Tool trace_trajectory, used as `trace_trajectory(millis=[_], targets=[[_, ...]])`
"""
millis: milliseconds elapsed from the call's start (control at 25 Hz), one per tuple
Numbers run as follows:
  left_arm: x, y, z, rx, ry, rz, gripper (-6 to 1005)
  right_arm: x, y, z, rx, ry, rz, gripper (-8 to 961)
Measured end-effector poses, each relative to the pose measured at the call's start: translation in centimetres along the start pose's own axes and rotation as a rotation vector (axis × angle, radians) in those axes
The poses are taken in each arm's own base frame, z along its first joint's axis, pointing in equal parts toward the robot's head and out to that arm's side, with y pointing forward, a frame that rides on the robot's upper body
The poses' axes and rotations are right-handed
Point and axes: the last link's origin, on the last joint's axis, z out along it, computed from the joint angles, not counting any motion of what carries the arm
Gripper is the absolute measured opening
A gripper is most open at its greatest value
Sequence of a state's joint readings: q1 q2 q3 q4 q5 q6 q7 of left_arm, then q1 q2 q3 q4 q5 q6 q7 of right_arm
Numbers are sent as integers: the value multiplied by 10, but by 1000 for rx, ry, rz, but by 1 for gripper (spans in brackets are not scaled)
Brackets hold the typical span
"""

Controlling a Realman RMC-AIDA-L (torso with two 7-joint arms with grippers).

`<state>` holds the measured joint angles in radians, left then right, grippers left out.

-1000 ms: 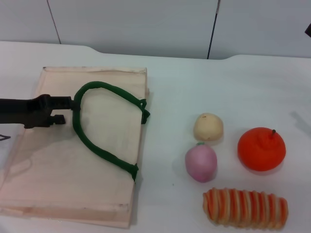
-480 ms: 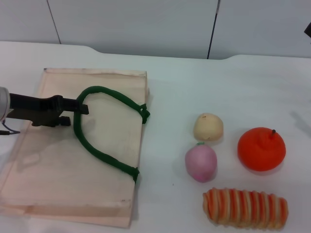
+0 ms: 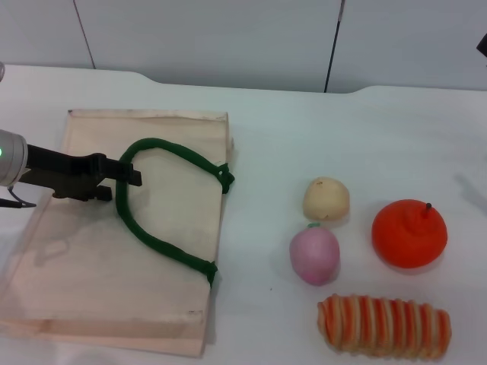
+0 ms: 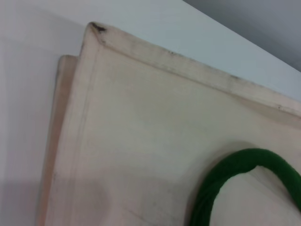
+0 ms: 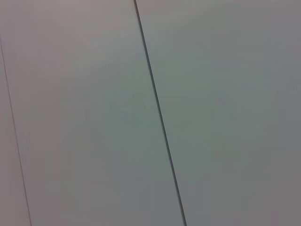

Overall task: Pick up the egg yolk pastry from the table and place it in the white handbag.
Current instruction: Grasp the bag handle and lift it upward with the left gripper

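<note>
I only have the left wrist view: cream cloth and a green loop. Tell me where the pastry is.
Observer: The egg yolk pastry lies on the table to the right of the white handbag, with nothing gripping it.
Operator: Say what crowds it.
Observer: A pink fruit sits just in front of it, close by.
Operator: Report the left pincer.
Observer: The left pincer is over the bag, its tip at the green handle, far from the pastry.

One handbag (image 3: 114, 289), one pastry (image 3: 326, 198), two fruits (image 3: 409, 233) (image 3: 314, 255), one striped roll (image 3: 384, 326)
</note>
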<state>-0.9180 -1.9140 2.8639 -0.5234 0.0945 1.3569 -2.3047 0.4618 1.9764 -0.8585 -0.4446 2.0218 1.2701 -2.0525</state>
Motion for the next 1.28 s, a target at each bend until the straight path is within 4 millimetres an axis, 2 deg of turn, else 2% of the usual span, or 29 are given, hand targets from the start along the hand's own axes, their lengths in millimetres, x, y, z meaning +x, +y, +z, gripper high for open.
trace_trajectory(millis=[480, 920, 1160, 1280], targets=[[5, 3, -1, 41, -36, 12, 622, -1, 2, -1, -5, -18, 8, 834], [11, 9, -1, 72, -62, 35, 347, -2, 6, 0, -29, -31, 9, 832], [13, 7, -1, 105, -66, 41, 319, -2, 7, 0, -32, -33, 9, 831], [14, 7, -2, 109, -61, 40, 258, -2, 7, 0, -32, -33, 10, 830]])
